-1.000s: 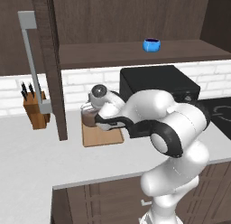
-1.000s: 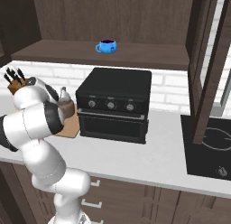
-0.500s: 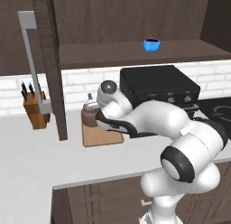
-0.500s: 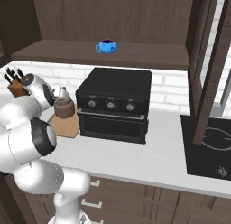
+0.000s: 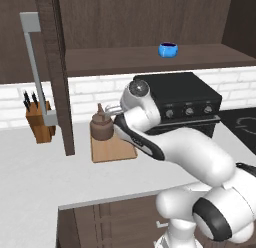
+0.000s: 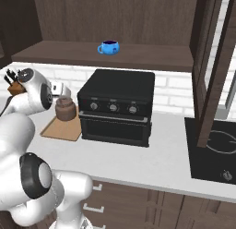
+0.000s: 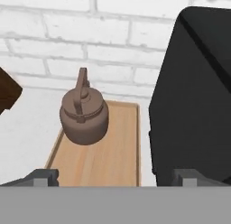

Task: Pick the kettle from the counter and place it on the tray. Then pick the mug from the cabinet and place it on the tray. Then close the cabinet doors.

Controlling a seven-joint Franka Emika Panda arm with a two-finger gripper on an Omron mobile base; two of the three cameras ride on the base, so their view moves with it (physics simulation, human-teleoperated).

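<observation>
Hand view findings: the kettle (image 7: 84, 115) is sitting upright on the tray (image 7: 113, 162), toward its far left corner, handle arching over the knobbed lid. The gripper (image 7: 116, 177) is standing released, its two fingertips (image 7: 43, 177) spread wide at the bottom edge with nothing between them, and is hovering apart from the kettle. A black oven (image 7: 194, 96) is standing just beside the tray's right edge, and a white brick wall (image 7: 81, 38) is running behind.

Left base view: the kettle (image 5: 101, 126) is resting on the light-wood tray (image 5: 114, 148), which is lying on the pale counter (image 5: 40, 172). The gripper (image 5: 116, 111) is hanging just beside the kettle at lid height, without gripping it. A tan knife block (image 5: 40, 121) is standing well apart to the left, and an open cabinet door (image 5: 56, 72) with a grey bar handle (image 5: 36, 67) is hanging between block and tray. The blue mug (image 5: 168, 49) is sitting on the cabinet (image 5: 150, 59) shelf, above the oven (image 5: 180, 103).

Right base view: the mug (image 6: 109, 47) is standing on the shelf with its handle pointing left; the kettle (image 6: 65, 108) and tray (image 6: 61, 128) are lying at the oven's (image 6: 117, 105) left side; a second open door (image 6: 214, 62) is hanging at the right, above a dark cooktop (image 6: 214, 152)
</observation>
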